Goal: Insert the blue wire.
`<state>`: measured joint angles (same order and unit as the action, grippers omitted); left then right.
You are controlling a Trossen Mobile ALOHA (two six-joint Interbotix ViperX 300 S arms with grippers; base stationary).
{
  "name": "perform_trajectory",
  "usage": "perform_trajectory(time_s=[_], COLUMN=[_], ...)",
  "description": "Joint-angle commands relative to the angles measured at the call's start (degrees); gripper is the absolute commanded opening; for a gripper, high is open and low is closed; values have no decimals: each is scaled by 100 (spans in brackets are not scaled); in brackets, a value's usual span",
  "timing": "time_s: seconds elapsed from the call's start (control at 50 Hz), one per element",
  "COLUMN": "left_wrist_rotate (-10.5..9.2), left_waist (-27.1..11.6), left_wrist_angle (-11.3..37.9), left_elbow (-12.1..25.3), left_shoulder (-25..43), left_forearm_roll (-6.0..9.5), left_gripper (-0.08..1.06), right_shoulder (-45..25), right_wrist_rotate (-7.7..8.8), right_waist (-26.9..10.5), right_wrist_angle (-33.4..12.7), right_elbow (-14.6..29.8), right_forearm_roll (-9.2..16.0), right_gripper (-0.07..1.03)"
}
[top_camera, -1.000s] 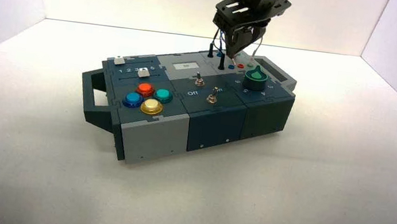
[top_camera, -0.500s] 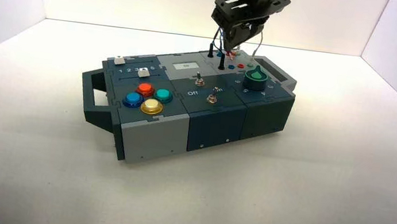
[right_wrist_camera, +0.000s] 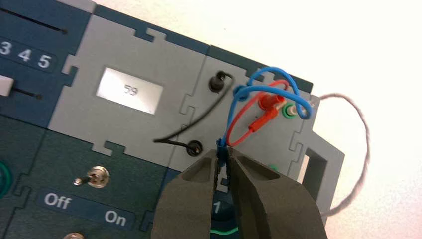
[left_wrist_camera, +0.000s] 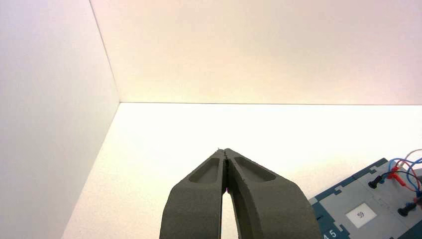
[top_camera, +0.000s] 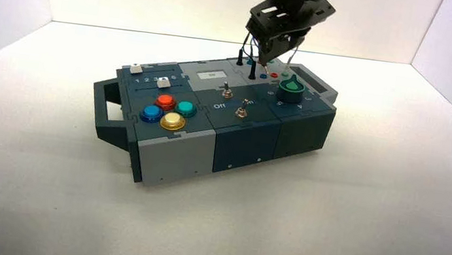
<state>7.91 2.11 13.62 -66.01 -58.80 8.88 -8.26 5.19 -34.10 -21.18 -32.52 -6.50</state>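
Right now the blue wire point(right_wrist_camera: 272, 89) is looped above the box's pale grey socket panel, one end at the blue socket point(right_wrist_camera: 241, 92) near the far edge. Its other end, a slim blue plug point(right_wrist_camera: 222, 149), is pinched between the fingers of the right end effector point(right_wrist_camera: 223, 155), narrow and closed on it. The right end effector is over the right part of the box, above the sockets.

Just beside the blue loop, the red wire point(right_wrist_camera: 241, 115) curves across the panel, with one red plug point(right_wrist_camera: 263, 120) lying tilted next to the red socket point(right_wrist_camera: 269, 101). The black wire point(right_wrist_camera: 201, 118) runs between two black plugs that stand in the panel, and the white wire point(right_wrist_camera: 366, 134) arcs from the green socket point(right_wrist_camera: 288, 110) out past the box's right handle point(top_camera: 315, 83).

Nearer the front edge stands the green knob point(top_camera: 291, 88). Left of it are two metal toggle switches point(top_camera: 241, 112), and left of the sockets is a white label point(right_wrist_camera: 129, 90) reading "59". Farther left come two white sliders point(top_camera: 163, 82) and four round buttons, red, green, blue and yellow point(top_camera: 172, 121). The box point(top_camera: 176, 157) sits angled on the desk point(top_camera: 210, 231).

Off to the box's left, the left end effector point(left_wrist_camera: 225, 151) is parked, its fingertips together.
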Motion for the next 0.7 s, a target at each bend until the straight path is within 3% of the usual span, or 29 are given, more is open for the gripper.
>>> perform_trajectory(time_s=[0.02, 0.7], left_wrist_rotate=[18, 18], left_waist=[70, 70], left_wrist_angle=[-79, -88], left_elbow=[105, 97], left_shoulder=[53, 53], left_forearm_roll=[0, 0], left_gripper=[-3, -3], right_shoulder=[193, 202], right_wrist_rotate=[-26, -105], right_waist=[26, 26], right_wrist_angle=[132, 624], right_elbow=[35, -79], right_forearm_roll=[-9, -9], right_gripper=[-2, -2])
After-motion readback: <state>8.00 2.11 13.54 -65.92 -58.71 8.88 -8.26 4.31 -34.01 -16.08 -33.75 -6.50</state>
